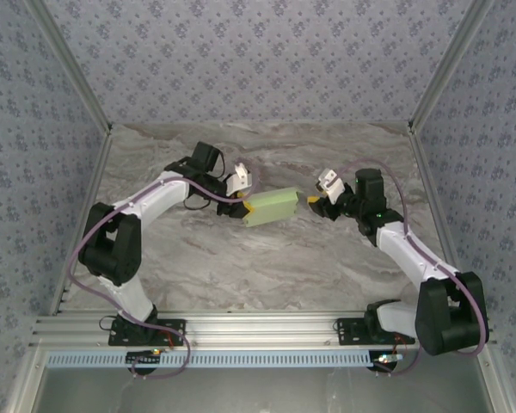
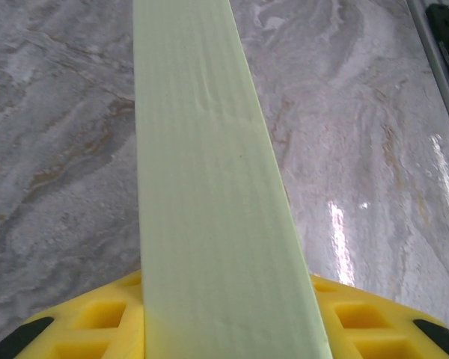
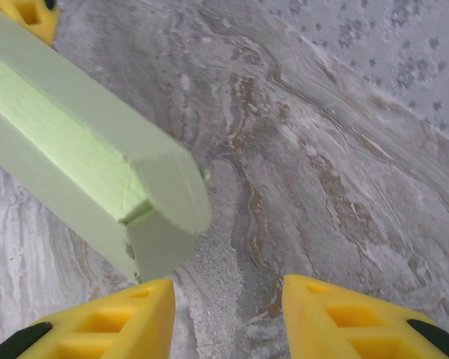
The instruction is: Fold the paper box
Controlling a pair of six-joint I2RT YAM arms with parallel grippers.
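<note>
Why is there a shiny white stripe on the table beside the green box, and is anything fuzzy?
Left wrist view: the stripe is glare, light bouncing off the polished marble table, and the paper box is so close that its surface looks soft. Right wrist view: no glare, and the box's end looks fairly sharp. Top view: soft, even light with no strong shadows.

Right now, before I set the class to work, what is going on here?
The left arm's fingers are clamped on one end of a pale green folded card box. The right arm's fingers stand open just short of its other end, with nothing between them. The end flap there looks not fully tucked.
</note>
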